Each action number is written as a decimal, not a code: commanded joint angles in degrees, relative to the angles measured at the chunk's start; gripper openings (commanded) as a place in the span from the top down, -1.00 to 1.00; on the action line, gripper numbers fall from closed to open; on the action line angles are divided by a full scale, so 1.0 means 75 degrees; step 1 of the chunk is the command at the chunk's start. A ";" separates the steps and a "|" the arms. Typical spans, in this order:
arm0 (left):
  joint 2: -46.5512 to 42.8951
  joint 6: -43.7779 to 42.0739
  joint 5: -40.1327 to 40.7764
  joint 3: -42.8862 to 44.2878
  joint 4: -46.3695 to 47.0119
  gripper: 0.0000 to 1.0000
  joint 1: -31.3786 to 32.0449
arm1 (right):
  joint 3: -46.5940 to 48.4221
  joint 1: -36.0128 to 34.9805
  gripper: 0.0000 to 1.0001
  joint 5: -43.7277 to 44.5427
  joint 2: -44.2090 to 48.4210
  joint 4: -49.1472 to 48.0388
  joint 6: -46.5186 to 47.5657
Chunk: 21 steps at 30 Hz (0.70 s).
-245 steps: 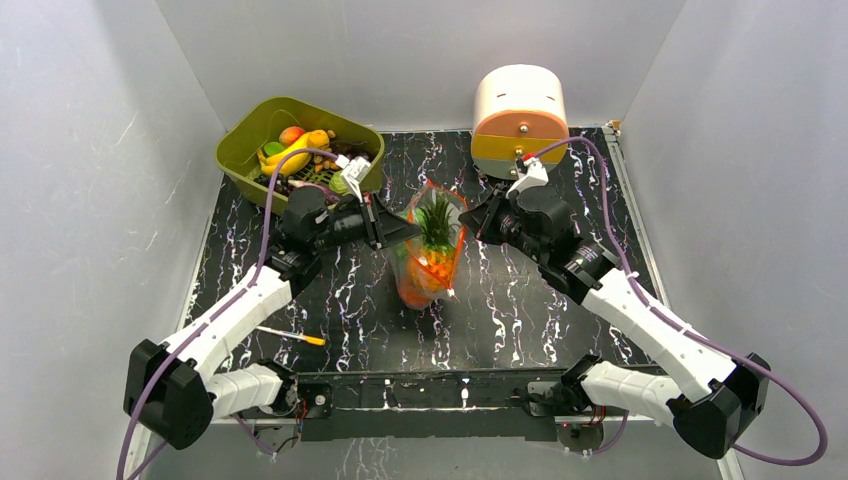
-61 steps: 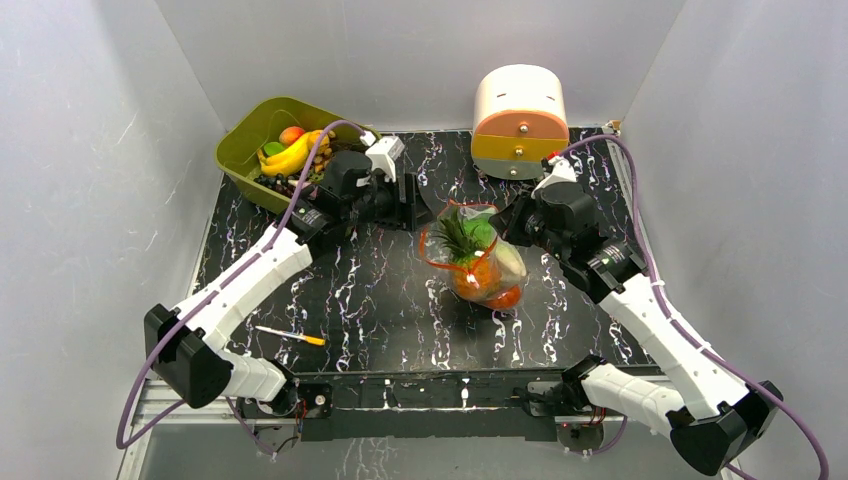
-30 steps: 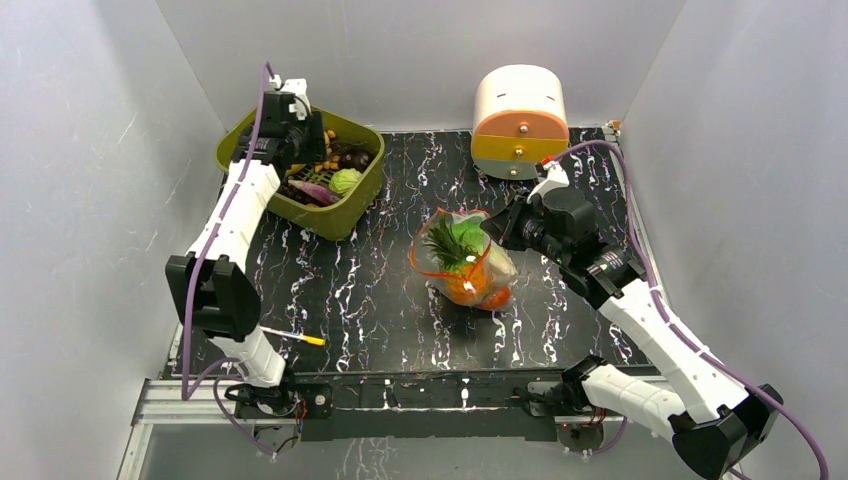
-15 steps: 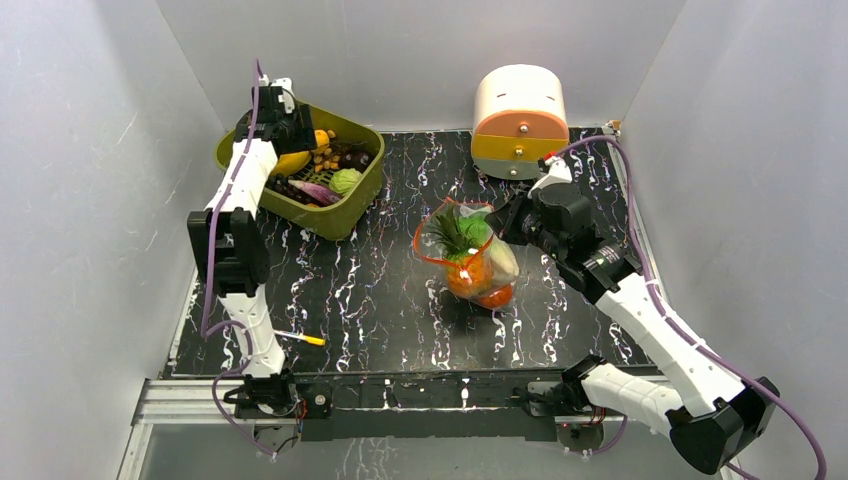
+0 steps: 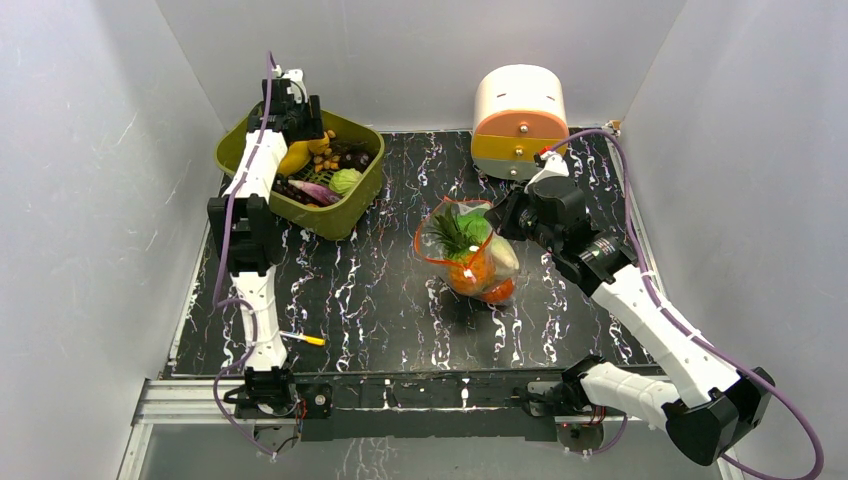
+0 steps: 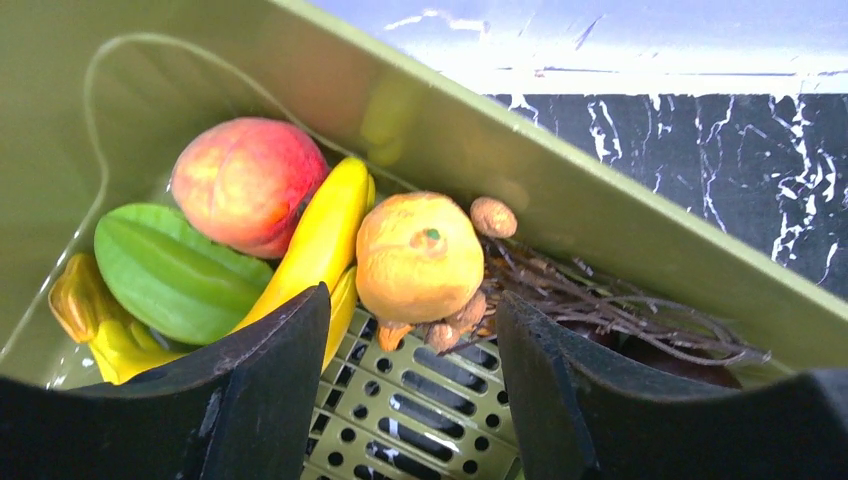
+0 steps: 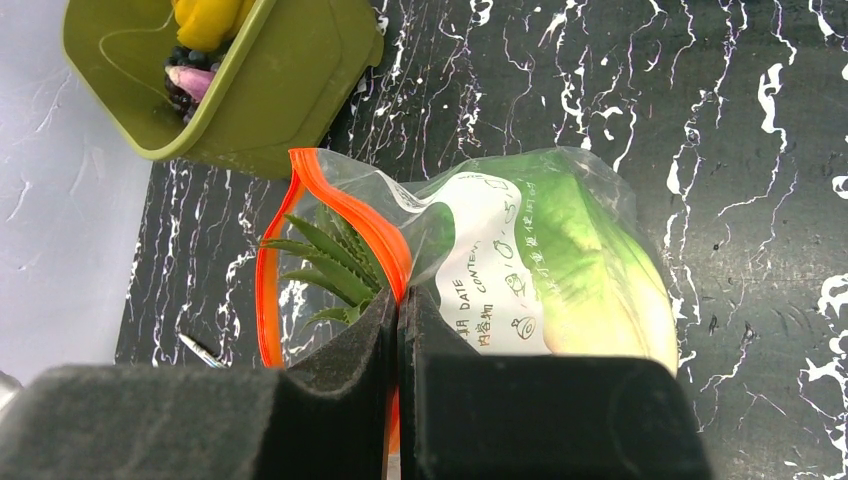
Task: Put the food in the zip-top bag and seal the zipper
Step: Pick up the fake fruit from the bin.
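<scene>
The zip-top bag (image 5: pixel 470 255) stands mid-table with its mouth gaping. It holds food: a spiky green top (image 7: pixel 325 262), a lettuce (image 7: pixel 590 275) and orange pieces (image 5: pixel 478 278). My right gripper (image 7: pixel 398 300) is shut on the red-orange zipper (image 7: pixel 350 208) at the bag's right rim. My left gripper (image 6: pixel 412 300) hangs open over the back of the green bin (image 5: pixel 330 215), nothing between its fingers. Just beyond its tips lie an orange round piece (image 6: pixel 418 255), a banana (image 6: pixel 320 235), a peach (image 6: pixel 245 180) and a green fruit (image 6: pixel 170 275).
A white and orange drawer box (image 5: pixel 518 110) stands at the back right. A yellow-tipped pen (image 5: pixel 300 338) lies near the front left. The bin also holds a small lettuce (image 5: pixel 346 181) and dark twiggy pieces (image 6: pixel 620 315).
The left arm has swung from beside the bag to the bin and now hovers over the fruit at its back. The right gripper has kept hold of the bag's rim.
</scene>
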<state>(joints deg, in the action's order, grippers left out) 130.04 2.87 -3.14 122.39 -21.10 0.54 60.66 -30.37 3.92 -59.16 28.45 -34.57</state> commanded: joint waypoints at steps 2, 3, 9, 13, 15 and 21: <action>0.0157 0.0062 -0.0341 0.0749 0.0093 -0.19 -0.0034 | 0.0476 0.0014 1.00 0.0112 0.0125 -0.0615 -0.0038; 0.0203 0.0077 -0.0324 0.0770 0.0118 -0.19 -0.0030 | 0.0453 0.0013 1.00 0.0088 0.0119 -0.0640 -0.0059; 0.0648 0.0080 -0.0373 0.1127 -0.0041 -0.23 -0.0029 | 0.0472 0.0009 1.00 0.0016 0.0071 -0.0647 -0.0078; 0.0759 0.0090 -0.0454 0.1074 0.0003 -0.29 -0.0033 | 0.0463 0.0007 1.00 0.0045 0.0105 -0.0638 -0.0079; 0.0804 0.0095 -0.0458 0.1022 0.0066 -0.30 -0.0027 | 0.0455 0.0012 1.00 0.0068 0.0130 -0.0639 -0.0079; 0.0986 0.0066 -0.0604 0.1075 0.0147 -0.18 -0.0035 | 0.0499 0.0012 1.00 0.0069 0.0175 -0.0597 -0.0090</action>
<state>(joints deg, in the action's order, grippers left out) 138.04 3.55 -5.78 128.29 -20.93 0.54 60.66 -30.37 3.95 -59.27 28.47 -34.79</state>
